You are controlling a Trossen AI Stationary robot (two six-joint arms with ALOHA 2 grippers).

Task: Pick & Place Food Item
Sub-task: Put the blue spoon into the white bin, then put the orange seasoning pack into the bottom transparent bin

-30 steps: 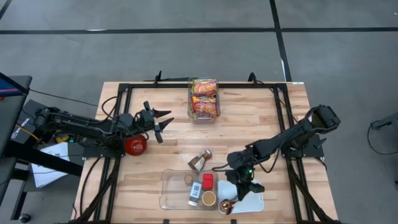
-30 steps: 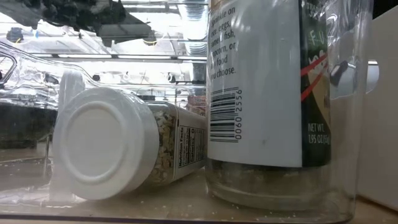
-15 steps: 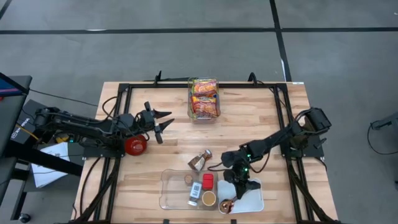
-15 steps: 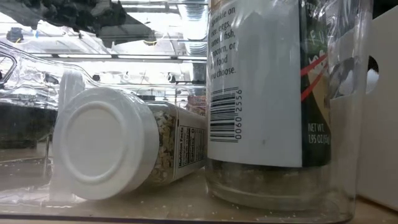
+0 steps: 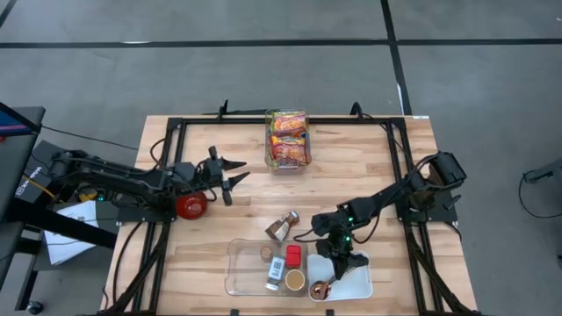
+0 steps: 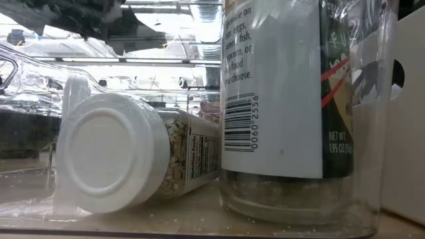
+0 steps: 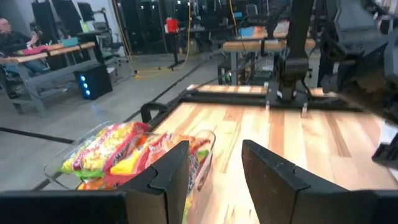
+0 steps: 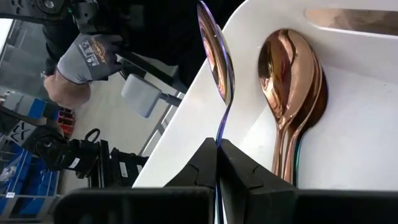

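Observation:
My right gripper is over the white tray near the table's front edge. It is shut on a thin copper spoon. More copper spoons lie in the tray. My left gripper is open and empty above the table's left half. It faces a clear bin of snack packets that stands at the far middle. My right gripper pinches the spoon's thin handle between its two fingers, edge-on. The fingers lie along the handle. The spoon's bowl sticks out past the fingertips by the tray's rim. I cannot tell whether the spoon touches the rim.
A clear tray with spice jars stands left of the white tray. In the low view one jar lies on its side and one stands upright. A small jar lies mid-table. A red object sits by the left arm. A gloved hand shows beyond the table.
My left gripper has come down a little, still open. My right arm has drawn in a little toward the table's left, and its gripper has stayed shut over the white tray.

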